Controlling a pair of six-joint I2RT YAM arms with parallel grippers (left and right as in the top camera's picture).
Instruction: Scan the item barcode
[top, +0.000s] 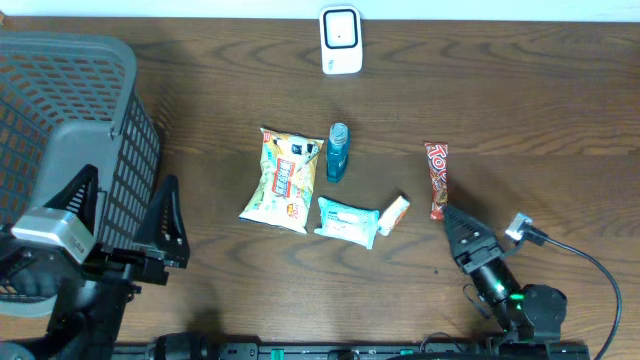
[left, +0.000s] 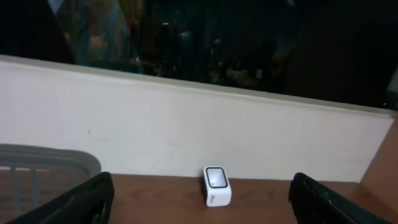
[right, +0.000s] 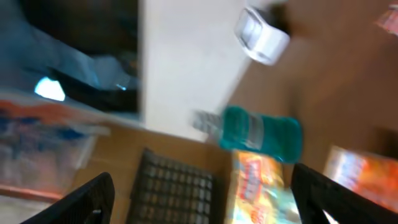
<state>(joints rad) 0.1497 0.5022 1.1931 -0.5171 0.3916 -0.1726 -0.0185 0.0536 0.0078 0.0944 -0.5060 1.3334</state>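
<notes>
The white barcode scanner (top: 340, 40) stands at the table's far edge; it also shows in the left wrist view (left: 216, 185) and, blurred, in the right wrist view (right: 261, 34). Mid-table lie a yellow snack bag (top: 283, 178), a teal bottle (top: 338, 151), a teal wipes pack (top: 347, 220), a small white-and-orange packet (top: 394, 214) and a red candy bar (top: 437, 178). My right gripper (top: 450, 215) is open just below the candy bar and holds nothing. My left gripper (top: 128, 190) is open beside the basket, also holding nothing.
A large grey mesh basket (top: 70, 120) fills the left of the table. A cable (top: 590, 265) trails from the right arm. In the tilted, blurred right wrist view the teal bottle (right: 261, 134) and the snack bag (right: 255, 186) lie ahead of the fingers.
</notes>
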